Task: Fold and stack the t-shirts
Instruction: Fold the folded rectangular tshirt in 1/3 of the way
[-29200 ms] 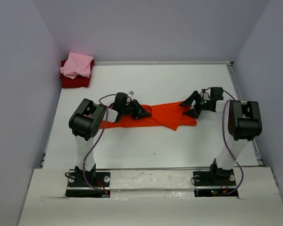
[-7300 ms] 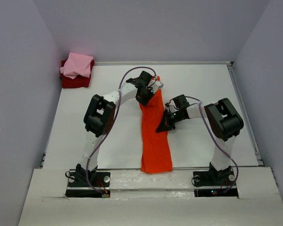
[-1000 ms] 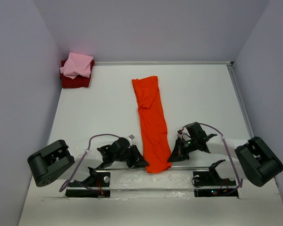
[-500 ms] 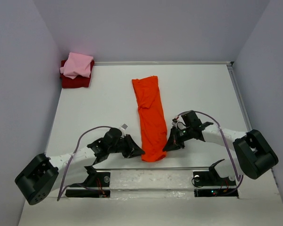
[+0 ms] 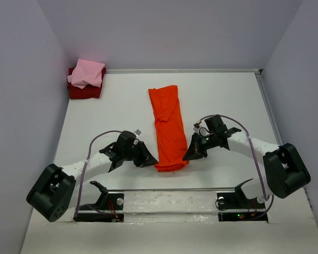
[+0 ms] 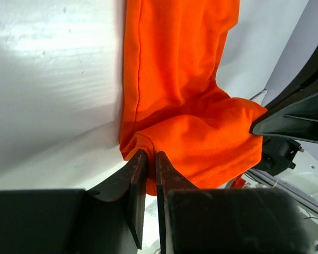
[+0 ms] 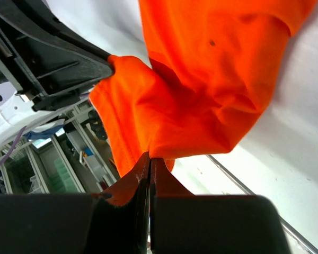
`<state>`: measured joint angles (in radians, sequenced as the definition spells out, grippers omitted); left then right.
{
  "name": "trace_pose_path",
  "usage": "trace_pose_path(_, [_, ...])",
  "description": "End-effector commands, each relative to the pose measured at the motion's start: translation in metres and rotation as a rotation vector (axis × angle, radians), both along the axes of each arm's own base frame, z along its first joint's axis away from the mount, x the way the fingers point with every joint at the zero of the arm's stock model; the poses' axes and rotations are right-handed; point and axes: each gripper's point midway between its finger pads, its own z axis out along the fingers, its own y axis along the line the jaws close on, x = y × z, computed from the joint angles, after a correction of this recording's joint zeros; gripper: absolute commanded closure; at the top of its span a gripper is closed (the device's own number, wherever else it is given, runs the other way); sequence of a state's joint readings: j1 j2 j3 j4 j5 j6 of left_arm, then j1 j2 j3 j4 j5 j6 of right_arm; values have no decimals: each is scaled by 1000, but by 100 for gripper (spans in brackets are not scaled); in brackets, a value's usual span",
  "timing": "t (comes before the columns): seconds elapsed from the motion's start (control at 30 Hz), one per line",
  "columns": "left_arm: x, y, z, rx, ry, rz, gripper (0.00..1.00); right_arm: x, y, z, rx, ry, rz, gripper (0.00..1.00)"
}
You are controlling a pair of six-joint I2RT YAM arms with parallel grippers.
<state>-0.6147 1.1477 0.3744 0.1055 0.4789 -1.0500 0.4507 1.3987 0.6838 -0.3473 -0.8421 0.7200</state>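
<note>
An orange-red t-shirt (image 5: 168,124) lies as a long narrow strip down the middle of the table, its near end lifted and doubled back. My left gripper (image 5: 151,159) is shut on the left corner of that end (image 6: 164,132). My right gripper (image 5: 188,154) is shut on its right corner (image 7: 196,106). Both hold the hem a little above the strip. A light pink t-shirt (image 5: 87,73) rests folded on a dark red t-shirt (image 5: 84,91) in the far left corner.
White table (image 5: 228,100) with grey walls on three sides. A metal rail (image 5: 164,189) runs along the near edge by the arm bases (image 5: 98,203). The folded pile sits against the left wall.
Both grippers have carried the shirt's near end away from the table's front edge, toward the far side. The strip is shorter, its near part folding over itself.
</note>
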Motion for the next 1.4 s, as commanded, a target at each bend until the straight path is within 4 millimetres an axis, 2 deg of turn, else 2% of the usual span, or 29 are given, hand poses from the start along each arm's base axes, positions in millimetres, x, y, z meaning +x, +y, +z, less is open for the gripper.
trace_pose_path(0.0, [15,-9,15,-9,-71,-69,79,17,1,13,7,-51,8,100])
trace_pose_path(0.2, [41,-12,22,-8,-100,-65,79,36,4,21,18,-76,4,100])
trace_pose_path(0.33, [63,-6,30,2,-126,-50,80,46,6,24,19,-83,4,100])
trace_pose_path(0.43, [80,-4,42,15,-162,-50,80,63,5,31,22,-108,-9,100])
trace_pose_path(0.53, [91,5,45,39,-172,-42,80,72,1,30,14,-108,-17,100])
trace_pose_path(0.67, [101,14,48,49,-182,-39,80,88,0,35,19,-128,-27,100])
trace_pose_path(0.83, [110,18,49,53,-194,-38,80,97,3,32,17,-129,-22,100])
trace_pose_path(1.07, [126,16,51,53,-204,-44,80,117,7,37,30,-141,-25,100])
trace_pose_path(1.23, [129,15,51,50,-201,-47,80,118,8,36,31,-136,-25,100])
trace_pose_path(1.37, [127,17,42,52,-186,-45,80,121,9,34,30,-138,-21,100])
